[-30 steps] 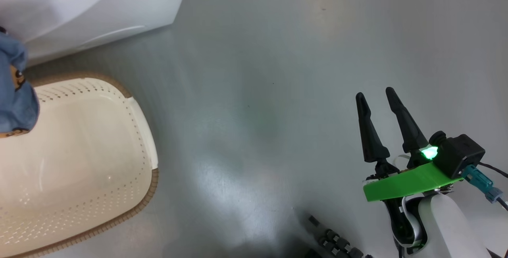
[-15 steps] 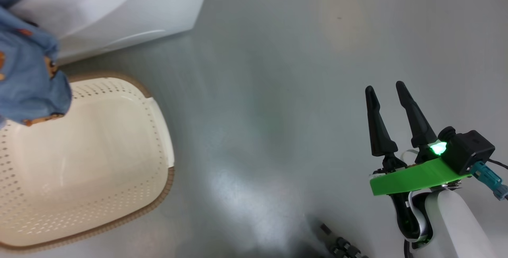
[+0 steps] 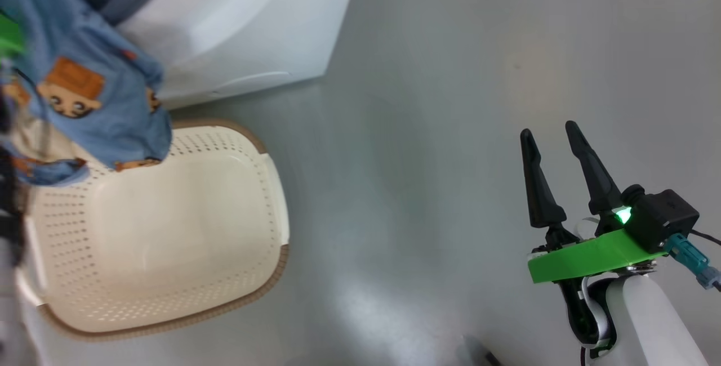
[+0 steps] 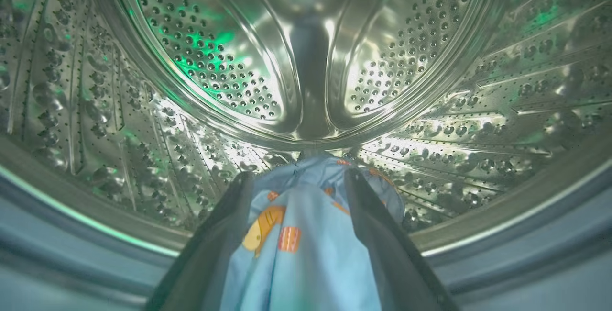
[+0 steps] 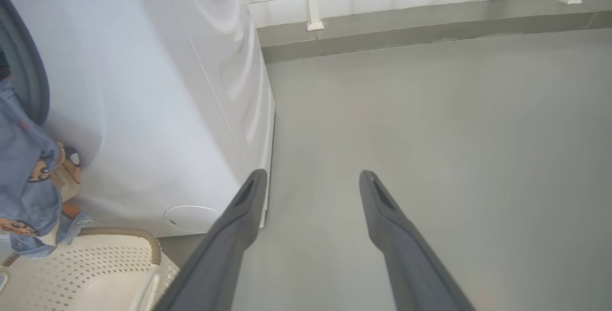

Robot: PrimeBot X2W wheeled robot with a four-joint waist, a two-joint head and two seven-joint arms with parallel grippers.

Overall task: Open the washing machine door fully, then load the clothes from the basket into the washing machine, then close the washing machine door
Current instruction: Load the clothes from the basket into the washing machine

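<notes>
Clothes [image 3: 84, 90] hanging at the left over the basket [image 3: 169, 253], top end between the spread left gripper [image 4: 297, 176] fingers at the drum [image 4: 215, 62] mouth, maybe not pinched, white washing machine [image 3: 242, 22] behind, right gripper [image 3: 549, 129] fingers apart above the floor [image 3: 450, 101]

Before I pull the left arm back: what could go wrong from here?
1. The garment lies between the spread fingers of the left gripper at the mouth of the drum; withdrawing may drag it along.
2. In the head view much of it hangs outside over the basket, so it may slide back out.
</notes>
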